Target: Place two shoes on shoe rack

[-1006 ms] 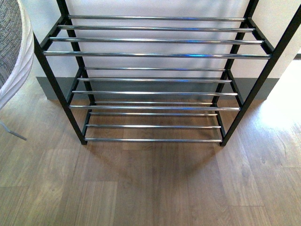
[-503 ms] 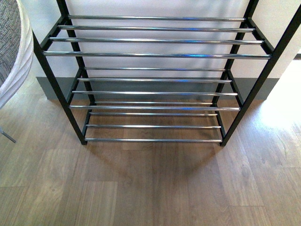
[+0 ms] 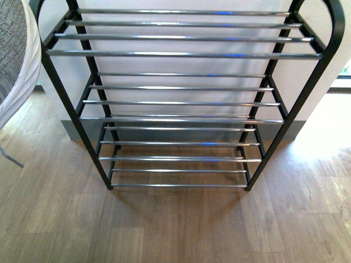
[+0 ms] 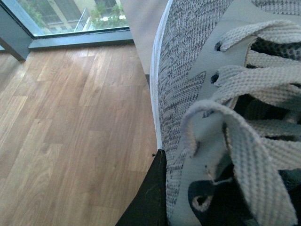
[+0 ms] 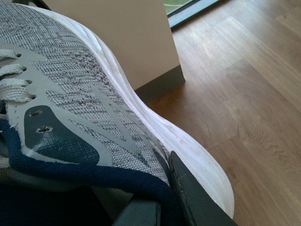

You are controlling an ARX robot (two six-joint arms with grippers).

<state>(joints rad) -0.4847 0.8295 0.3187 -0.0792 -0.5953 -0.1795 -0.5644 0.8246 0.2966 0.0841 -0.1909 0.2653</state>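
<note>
Grey knit sneakers with white soles and white laces, two in number: both are held off the floor and neither is on the rack. The first sneaker [image 4: 197,94] fills the left wrist view, laces toward the camera. The left gripper [image 4: 151,197] is clenched on it, one black finger flat against the knit side; the other finger is hidden, presumably inside the collar. A grey knit surface edged in white at the left border of the front view [image 3: 13,55] is most likely this same shoe. The second sneaker [image 5: 94,94] shows its dark navy collar lining in the right wrist view, and the right gripper [image 5: 188,197] grasps it at the heel end in the same manner. Holding at the collar leaves each sole free to meet the bars. The black metal shoe rack with arched sides and chrome bars [image 3: 181,55] stands against the pale wall [image 3: 181,66] on the wood plank floor [image 3: 175,230], with no shoe on any visible tier. Judged stage: carry and approach. Hazard: a sole set unevenly could tip between the bars.
</note>
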